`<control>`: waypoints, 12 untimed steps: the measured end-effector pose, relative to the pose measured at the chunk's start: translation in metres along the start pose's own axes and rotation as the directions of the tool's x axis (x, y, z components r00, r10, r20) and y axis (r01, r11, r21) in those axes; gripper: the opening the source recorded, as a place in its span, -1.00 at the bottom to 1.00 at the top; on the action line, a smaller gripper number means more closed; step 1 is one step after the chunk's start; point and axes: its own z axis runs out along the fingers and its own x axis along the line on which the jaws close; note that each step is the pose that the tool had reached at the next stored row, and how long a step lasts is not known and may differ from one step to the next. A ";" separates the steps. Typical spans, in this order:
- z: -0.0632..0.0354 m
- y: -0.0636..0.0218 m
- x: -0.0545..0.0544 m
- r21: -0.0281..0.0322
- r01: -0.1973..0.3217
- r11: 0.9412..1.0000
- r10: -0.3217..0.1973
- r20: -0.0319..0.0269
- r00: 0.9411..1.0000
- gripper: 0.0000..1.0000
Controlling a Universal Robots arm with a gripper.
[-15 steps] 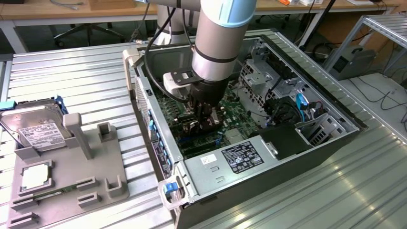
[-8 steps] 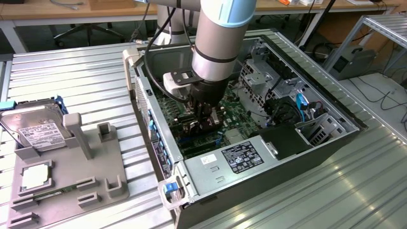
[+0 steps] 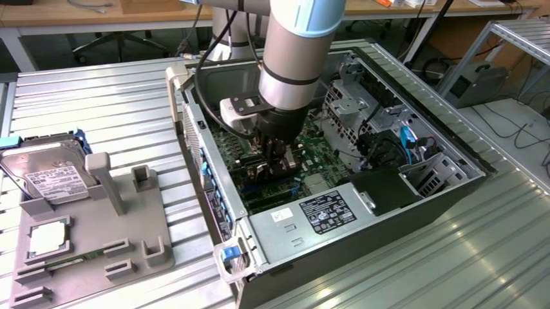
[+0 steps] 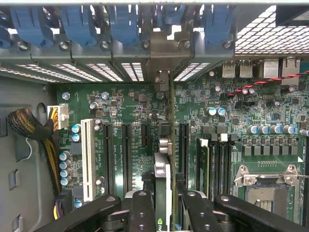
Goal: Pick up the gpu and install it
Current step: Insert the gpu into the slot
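Setting: a robotics lab or test workshop. Evidence: an industrial robot arm [image 3: 297, 51] reaches over a ribbed metal desk [image 3: 103, 96]. On the desk lies an opened computer case [image 3: 361, 219] with its motherboard [image 4: 145, 121] bare, and a grey parts fixture [image 3: 129, 238] sits beside it. Background: wooden desks [image 3: 103, 13] carrying cables, a rolling chair base [image 3: 112, 42], an aluminium profile frame [image 3: 516, 38] and loose leads [image 3: 507, 122] on the floor.

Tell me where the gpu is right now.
The gpu sits edge-on in the gripper, inside the open computer case near the exterior view's centre, over the motherboard's expansion slots.
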 end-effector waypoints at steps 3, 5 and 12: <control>0.0005 0.0007 0.000 0.000 0.000 1.000 0.000 0.000 1.000 -0.46; 0.0007 0.0010 0.000 0.000 0.000 1.000 0.000 0.000 1.000 -0.46; 0.0008 0.0011 0.000 0.000 0.000 1.000 0.000 0.000 1.000 -0.46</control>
